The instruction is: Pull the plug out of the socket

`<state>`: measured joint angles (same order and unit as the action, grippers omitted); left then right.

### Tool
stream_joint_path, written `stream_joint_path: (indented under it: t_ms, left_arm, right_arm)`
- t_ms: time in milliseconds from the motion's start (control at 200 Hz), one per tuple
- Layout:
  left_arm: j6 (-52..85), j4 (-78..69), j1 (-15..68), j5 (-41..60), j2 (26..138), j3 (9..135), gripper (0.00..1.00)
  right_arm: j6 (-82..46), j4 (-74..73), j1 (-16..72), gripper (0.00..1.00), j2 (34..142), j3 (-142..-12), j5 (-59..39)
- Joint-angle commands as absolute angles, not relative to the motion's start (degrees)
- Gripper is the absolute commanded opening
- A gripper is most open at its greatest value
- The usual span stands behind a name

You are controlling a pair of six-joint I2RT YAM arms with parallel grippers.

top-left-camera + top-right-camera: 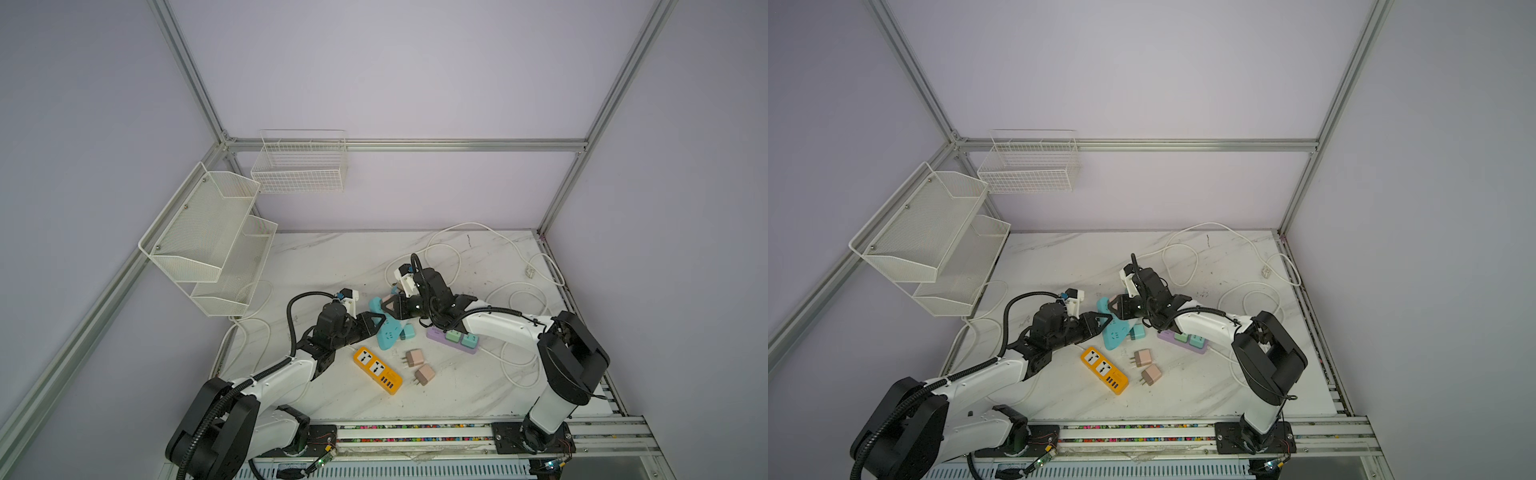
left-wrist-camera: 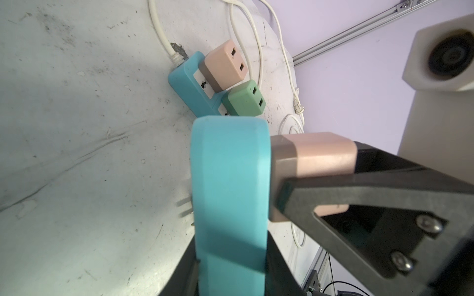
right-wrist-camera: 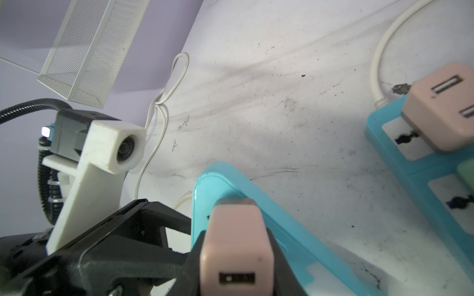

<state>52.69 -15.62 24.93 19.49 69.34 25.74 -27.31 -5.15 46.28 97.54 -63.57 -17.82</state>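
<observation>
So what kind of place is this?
Probably a robot test lab, not a home: two robot arms are mounted at a marble-look table inside a bare metal frame, with power strips and chargers laid out.

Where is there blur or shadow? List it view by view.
Left wrist view: the teal power strip near the lens is soft, shadow across its lower part. Right wrist view: the pink plug is blurred, the table sharper. Both top views: even light, no glare.
</observation>
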Motion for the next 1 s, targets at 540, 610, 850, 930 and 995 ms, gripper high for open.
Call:
stream_joint_path:
  t_ms: [540,610,850,930,995]
  left_arm:
    - [52.2,-11.6,23.0,13.7,69.4,27.8,0.0]
    - [52.3,-11.6,22.8,14.2,69.9,27.8,0.0]
    - [52.7,-12.3,22.5,14.5,69.4,26.7,0.0]
    - [52.5,-11.7,22.5,14.5,69.2,26.9,0.0]
    - [52.3,-11.5,22.4,14.4,69.2,26.8,0.0]
  right_arm:
    - [-21.2,-1.7,52.6,0.14,93.2,-68.5,-7.9]
    - [-21.2,-1.8,52.7,0.14,94.1,-68.6,-10.2]
    - [-28.4,-10.0,44.1,0.14,91.4,-62.4,-19.1]
    - [-27.2,-8.2,46.0,0.14,90.8,-63.9,-16.4]
    - [-24.7,-5.7,49.4,0.14,91.4,-65.9,-13.0]
